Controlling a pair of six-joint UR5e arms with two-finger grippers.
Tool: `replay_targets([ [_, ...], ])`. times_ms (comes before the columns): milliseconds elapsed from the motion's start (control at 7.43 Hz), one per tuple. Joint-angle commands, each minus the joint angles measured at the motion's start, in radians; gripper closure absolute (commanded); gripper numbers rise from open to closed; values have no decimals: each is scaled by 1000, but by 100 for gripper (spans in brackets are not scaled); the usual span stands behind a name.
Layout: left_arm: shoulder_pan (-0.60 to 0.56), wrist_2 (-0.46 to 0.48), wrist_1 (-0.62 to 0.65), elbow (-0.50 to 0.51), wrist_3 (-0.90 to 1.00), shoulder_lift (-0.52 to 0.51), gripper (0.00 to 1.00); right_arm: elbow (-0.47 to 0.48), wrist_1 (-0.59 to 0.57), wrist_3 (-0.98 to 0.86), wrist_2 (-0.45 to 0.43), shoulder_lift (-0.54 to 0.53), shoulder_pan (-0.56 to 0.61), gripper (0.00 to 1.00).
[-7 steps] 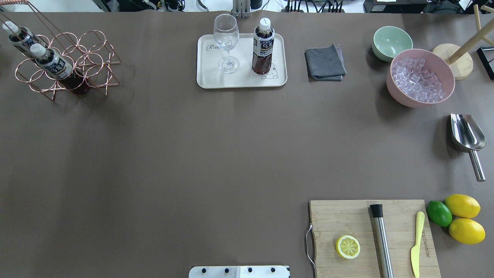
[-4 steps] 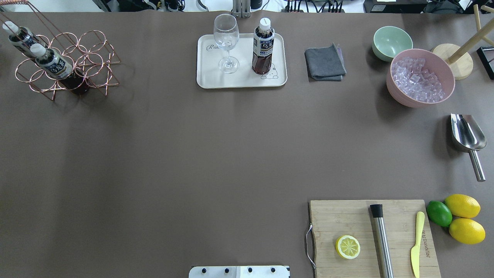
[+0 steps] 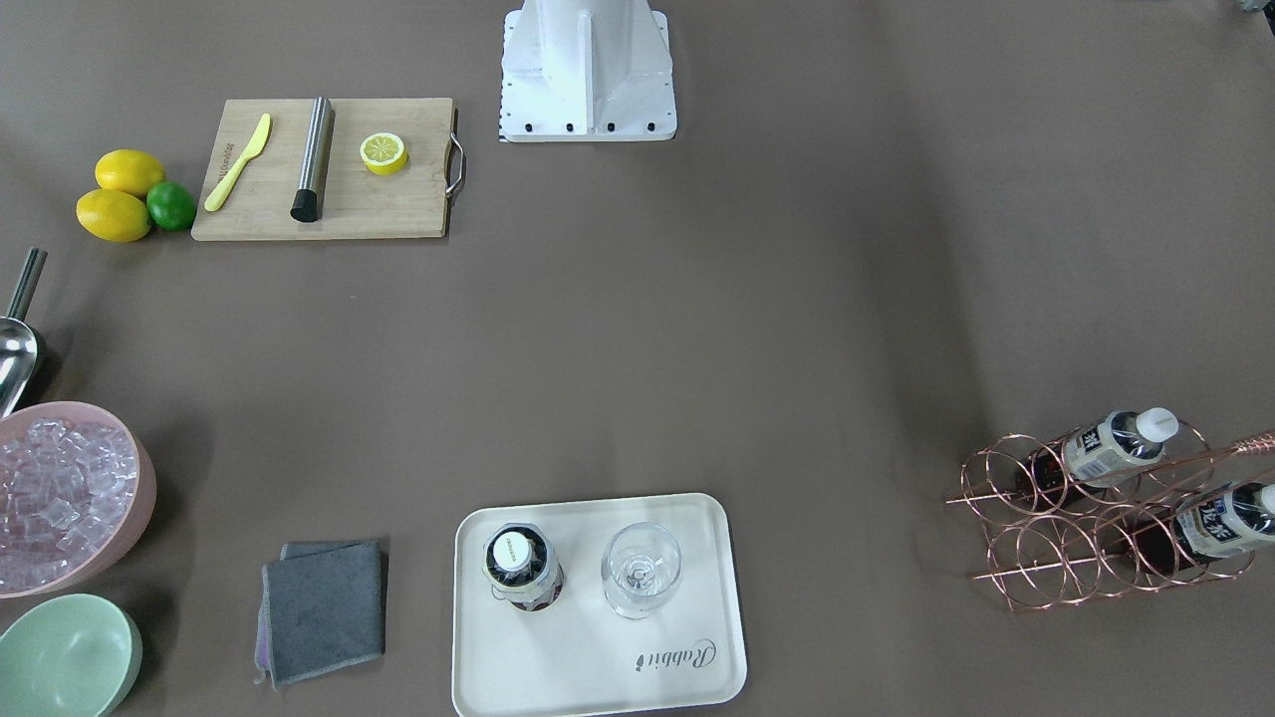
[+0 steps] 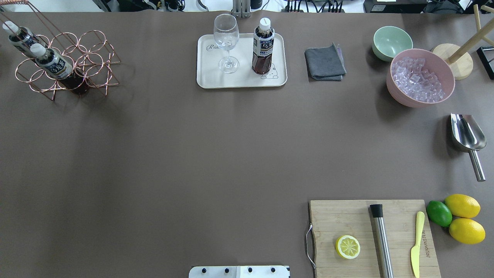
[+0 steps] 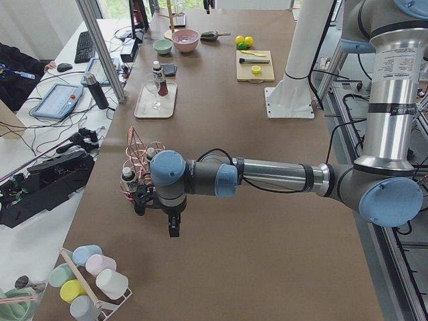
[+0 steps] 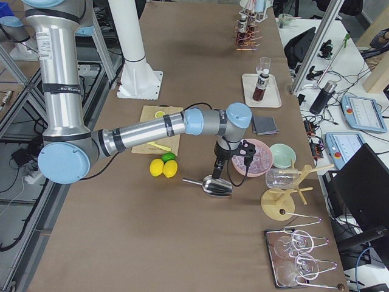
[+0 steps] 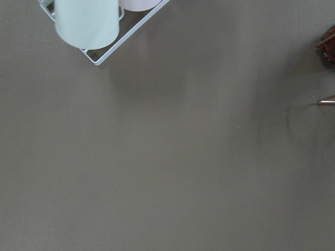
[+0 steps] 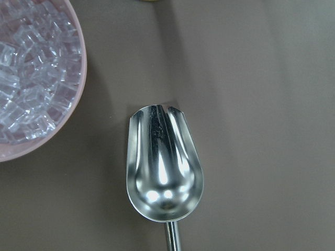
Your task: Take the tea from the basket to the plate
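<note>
**Tea placement, arms clear of the plate.** One small plastic bottle of dark brown tea with a white cap (image 4: pixel 263 46) stands upright on the cream-white rectangular plate (image 4: pixel 241 81) at the far middle of the table. It is on the right half, just beside a clear stemmed wine glass (image 4: pixel 226 38) and not touching it.

The left gripper (image 5: pixel 173 227) hangs over bare table next to the copper wire basket (image 4: pixel 92 54) at the far left. The right gripper (image 6: pixel 217 169) hovers above a steel scoop (image 4: pixel 465 133) at the right. Only the side views show either tool, so I cannot tell how wide the fingers stand, and neither appears to carry anything.

**Step in hand (judged).** The delivery looks complete. If another bottle follows, the left arm is the nearer one. It should grip below the cap and draw the bottle straight up so the wire rings do not snag. It should then set the bottle on the bare near strip of the plate, away from the glass stem.

**Containers.**
- The basket holds two like bottles, (image 4: pixel 52 61) and (image 4: pixel 21 35), both standing upright in their rings. The other rings are empty.
- The wine glass is empty.
- The pink round bowl (image 4: pixel 403 99) is filled with clear ice cubes.
- The pale green bowl (image 4: pixel 390 40) beside it holds nothing.
- The scoop is empty.
</note>
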Motion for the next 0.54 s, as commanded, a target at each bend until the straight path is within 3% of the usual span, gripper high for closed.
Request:
replay_targets([
  [0, 38, 3, 10, -34, -50, 14, 1, -68, 31, -135, -1, -13, 48, 0],
  [404, 44, 3, 10, -31, -45, 17, 1, -185, 94, -294, 7, -14, 125, 0],
])
